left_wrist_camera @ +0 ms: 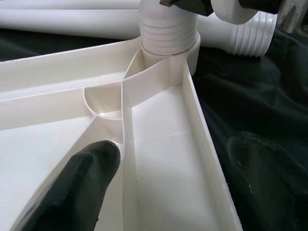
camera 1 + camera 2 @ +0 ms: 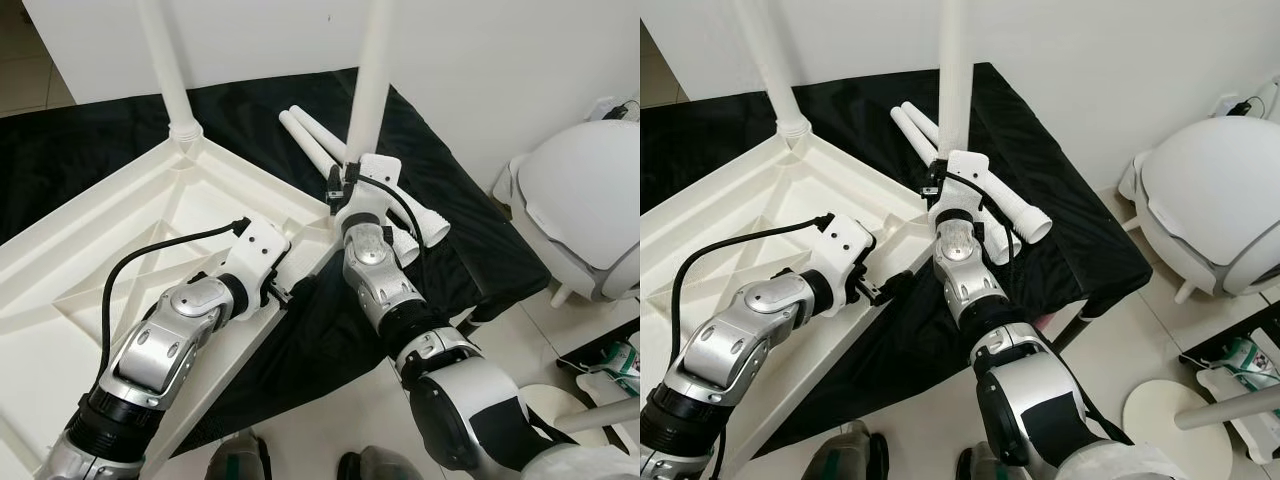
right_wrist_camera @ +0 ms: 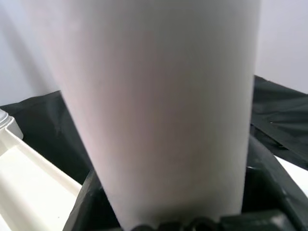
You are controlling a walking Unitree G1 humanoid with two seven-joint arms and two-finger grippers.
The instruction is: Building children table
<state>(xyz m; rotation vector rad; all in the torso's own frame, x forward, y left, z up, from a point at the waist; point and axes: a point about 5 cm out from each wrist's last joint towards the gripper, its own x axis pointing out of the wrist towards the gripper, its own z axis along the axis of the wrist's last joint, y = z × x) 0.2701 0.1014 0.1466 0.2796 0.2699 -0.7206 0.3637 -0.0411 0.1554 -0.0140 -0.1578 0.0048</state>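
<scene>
right tool [image 2: 345,185] clamps upright leg [image 2: 368,80]; left tool [image 2: 290,295] straddles tabletop rim [image 1: 202,144].

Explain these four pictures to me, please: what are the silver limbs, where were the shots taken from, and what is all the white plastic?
The silver limbs are a humanoid robot's two arms. Two pictures come from cameras on its head, looking down; the other two come from a camera on each wrist.

The big white piece is a child's tabletop lying upside down on a black cloth, so you see its ribbed underside. Two legs already stand up from its corners: the far leg and the near leg. Two spare legs lie on the cloth.

The right gripper is shut on the near leg, just above its corner socket. The left gripper straddles the tabletop's edge, one of its fingers inside the rim and one outside.
</scene>
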